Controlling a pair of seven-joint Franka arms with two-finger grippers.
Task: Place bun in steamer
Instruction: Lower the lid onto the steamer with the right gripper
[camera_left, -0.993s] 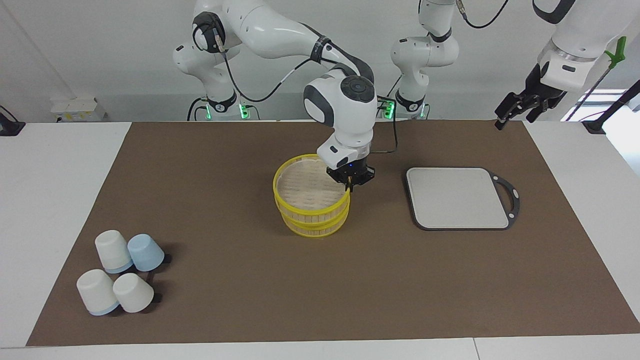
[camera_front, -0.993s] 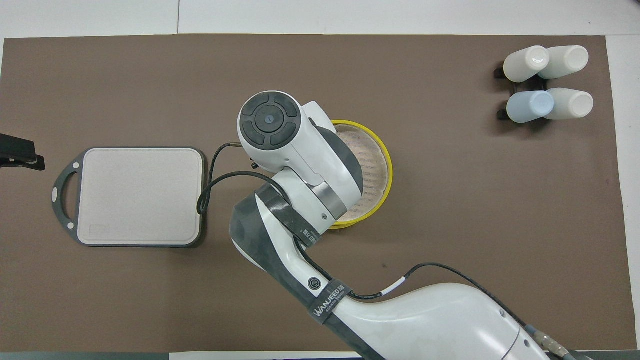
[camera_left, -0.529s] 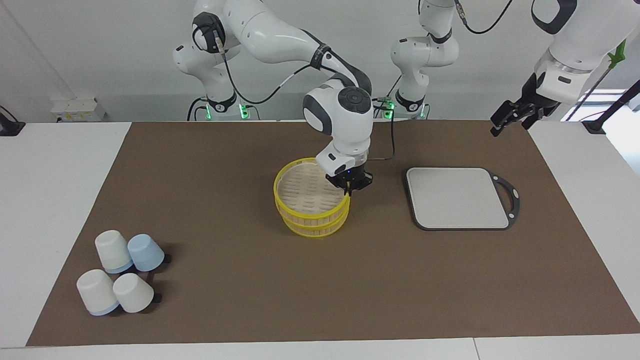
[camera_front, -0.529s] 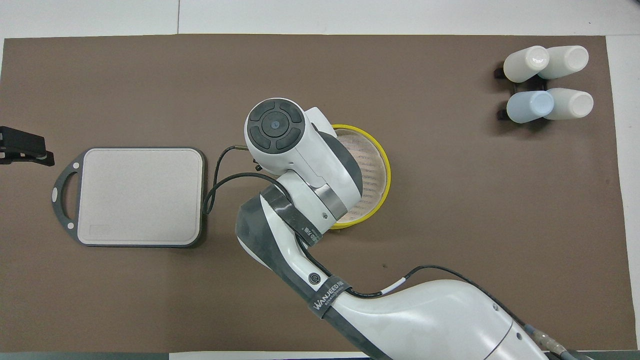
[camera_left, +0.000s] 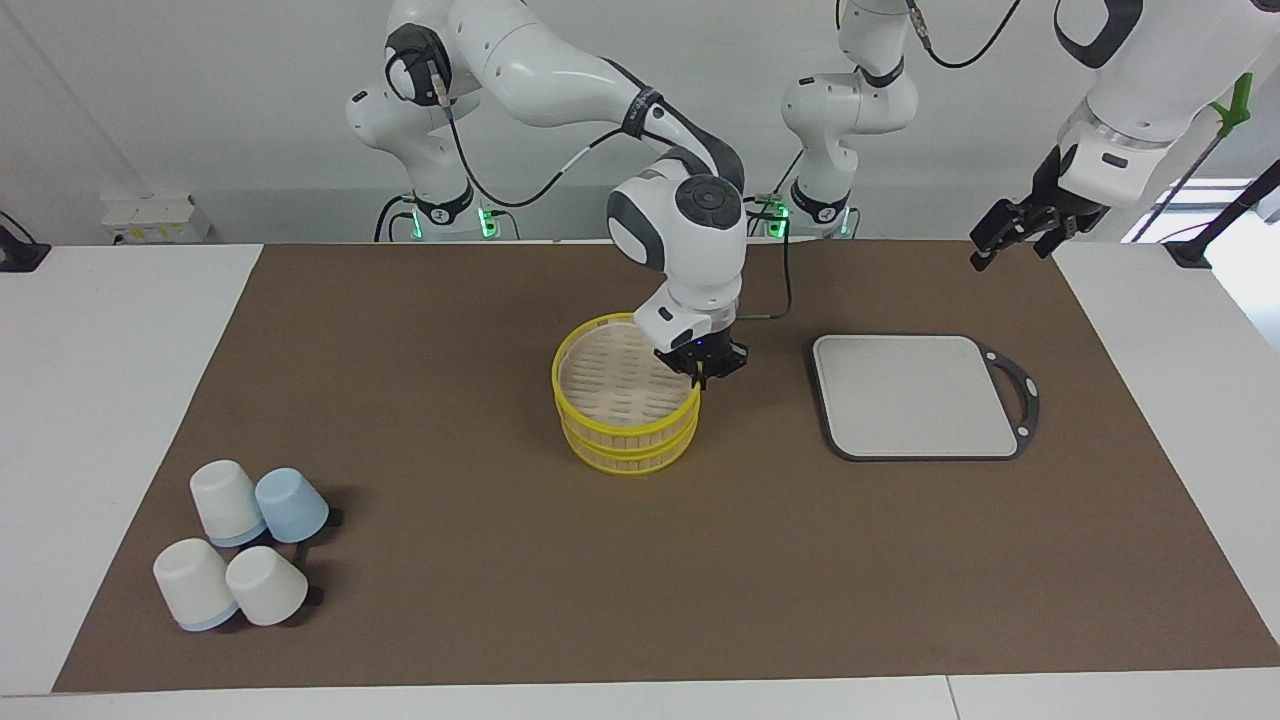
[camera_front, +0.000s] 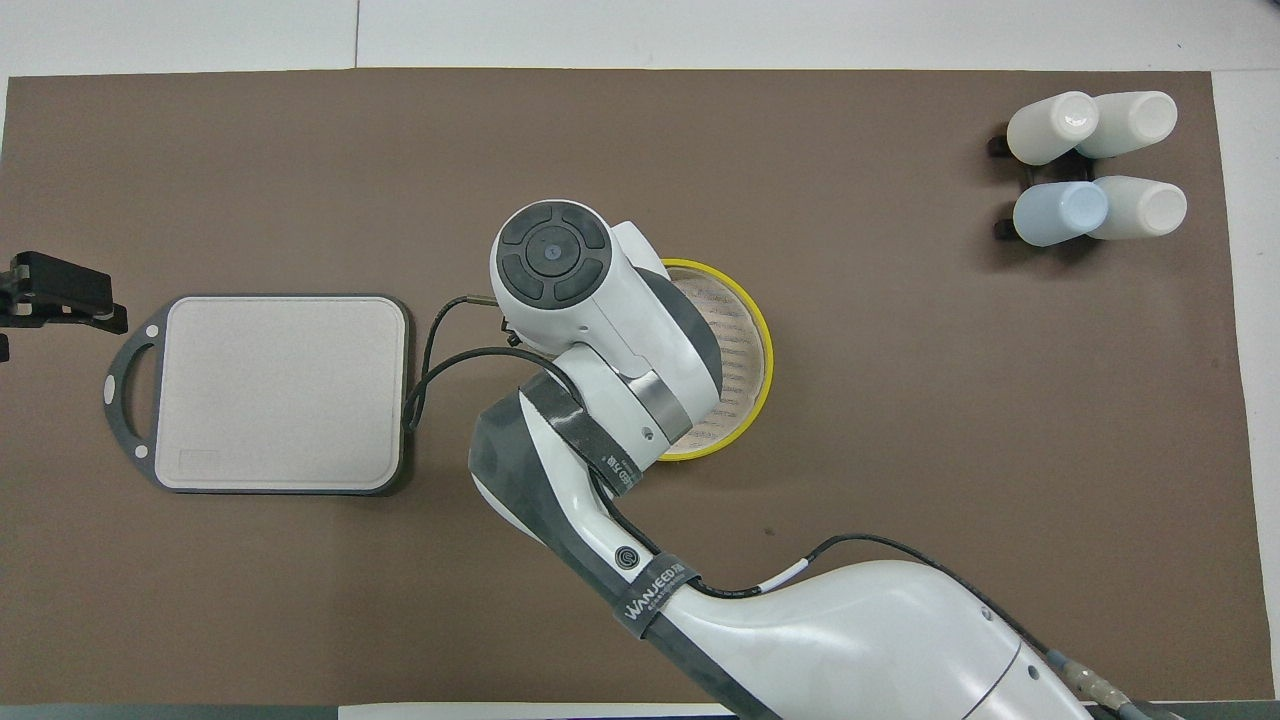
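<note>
The steamer (camera_left: 625, 432) stands in the middle of the brown mat as two stacked yellow-rimmed tiers, and its slotted floor is bare. It also shows in the overhead view (camera_front: 764, 345), partly covered by the right arm. My right gripper (camera_left: 703, 376) is at the top tier's rim on the side toward the left arm's end, shut on that rim. My left gripper (camera_left: 1006, 256) hangs open and empty in the air over the mat's edge at the left arm's end. No bun shows in either view.
A flat grey square board (camera_left: 915, 395) with a dark handle lies between the steamer and the left arm's end (camera_front: 275, 390). Several upturned white and pale blue cups (camera_left: 245, 545) cluster at the right arm's end, farther from the robots (camera_front: 1095, 165).
My right gripper has come down a little with the top tier, which now sits level on the lower one. My left gripper has drifted slightly toward the board.
</note>
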